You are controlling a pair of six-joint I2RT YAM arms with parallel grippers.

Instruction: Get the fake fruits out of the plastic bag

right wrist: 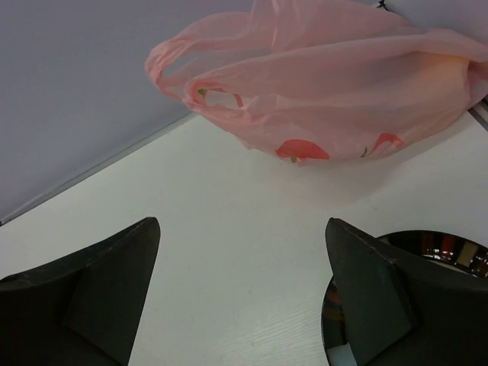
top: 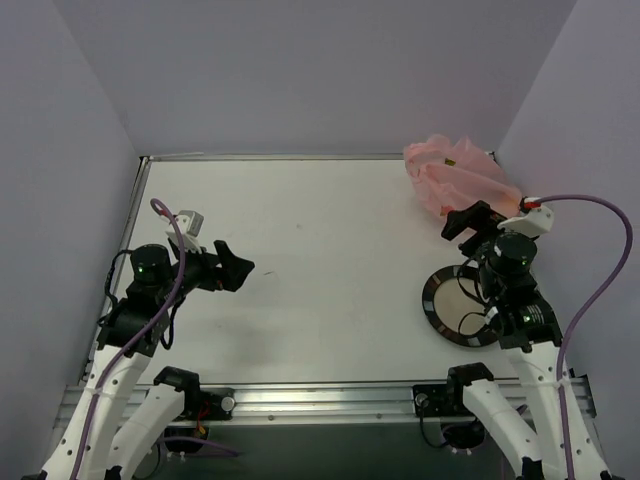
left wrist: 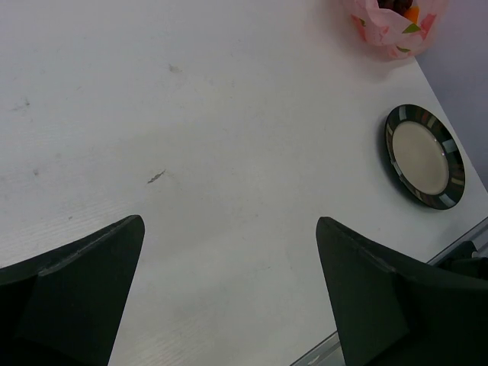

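The pink plastic bag (top: pixel 458 178) lies crumpled at the table's far right corner. In the left wrist view the bag (left wrist: pixel 389 27) shows far off, and inside its mouth I see a bit of an orange fruit (left wrist: pixel 412 13) and something dark purple (left wrist: pixel 393 4). In the right wrist view the bag (right wrist: pixel 335 84) lies just ahead with its handles to the left; an orange-yellow fruit shows faintly through its right end. My right gripper (top: pixel 468 220) (right wrist: pixel 242 225) is open and empty, a short way before the bag. My left gripper (top: pixel 236 268) (left wrist: pixel 229 225) is open and empty over the left of the table.
A round black-rimmed plate (top: pixel 437 310) lies at the near right, partly under my right arm; it also shows in the left wrist view (left wrist: pixel 455 164) and the right wrist view (right wrist: pixel 438 245). Purple walls close in the table on three sides.
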